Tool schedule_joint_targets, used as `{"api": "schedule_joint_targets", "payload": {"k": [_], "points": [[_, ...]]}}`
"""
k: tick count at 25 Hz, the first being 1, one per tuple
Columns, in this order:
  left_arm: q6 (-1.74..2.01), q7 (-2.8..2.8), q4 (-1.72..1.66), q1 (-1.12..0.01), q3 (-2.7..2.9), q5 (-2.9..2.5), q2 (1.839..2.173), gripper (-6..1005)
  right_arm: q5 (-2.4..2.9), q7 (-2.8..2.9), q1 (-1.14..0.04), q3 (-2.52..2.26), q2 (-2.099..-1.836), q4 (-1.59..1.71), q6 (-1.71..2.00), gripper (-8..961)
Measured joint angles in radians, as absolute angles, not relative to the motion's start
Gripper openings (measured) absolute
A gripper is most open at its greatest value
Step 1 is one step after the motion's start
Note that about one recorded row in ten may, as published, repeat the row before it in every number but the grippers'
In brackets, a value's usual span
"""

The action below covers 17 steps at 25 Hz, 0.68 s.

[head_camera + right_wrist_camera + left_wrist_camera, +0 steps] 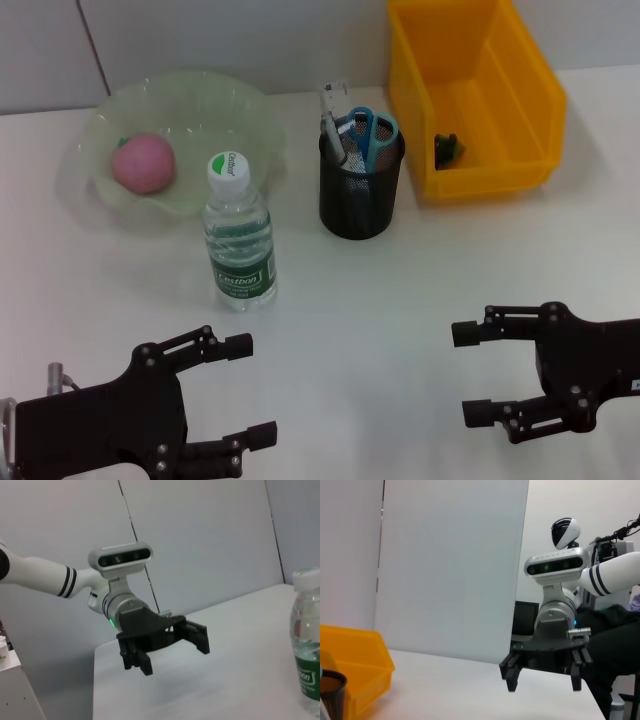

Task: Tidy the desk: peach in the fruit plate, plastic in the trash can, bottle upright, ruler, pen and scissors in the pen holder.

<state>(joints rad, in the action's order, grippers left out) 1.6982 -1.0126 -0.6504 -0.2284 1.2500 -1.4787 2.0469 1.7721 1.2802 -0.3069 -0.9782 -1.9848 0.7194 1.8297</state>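
- Already the peach (143,163) lies in the pale green fruit plate (245,110), near the bench's far left corner.
- Just in front of the plate, the water bottle (238,232) stands upright with its white cap on.
- Beside the bottle, toward the middle of the far edge, the black mesh pen holder (360,195) holds blue-handled scissors (368,130) and a clear ruler (331,118).
- Behind and to the right of the holder, the yellow bin (520,90) has a small dark scrap (447,148) on its floor.
- At the near edge, the left gripper (250,391) hovers over the bench (360,320) with fingers spread, gripping nothing.
- Likewise the right gripper (468,372) hovers near the right edge, fingers apart and empty.
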Motion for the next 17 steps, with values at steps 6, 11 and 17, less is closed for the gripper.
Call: {"api": "schedule_joint_targets", "payload": {"k": [6, 11, 17], "points": [[1.698, -1.012, -0.649, -0.228, 1.25, -1.479, 2.048, 841, 1.774, 1.28, -0.31, -0.977, -1.994, 0.714, 1.83, 827], [1.698, -1.012, -0.649, -0.226, 1.25, -1.479, 2.049, 841, 1.775, 1.279, -0.312, -0.976, -2.002, 0.716, 1.827, 827], [1.697, -1.011, -0.649, -0.219, 1.25, -1.479, 2.049, 841, 1.776, 1.274, -0.313, -0.963, -2.012, 0.72, 1.826, 827]]}}
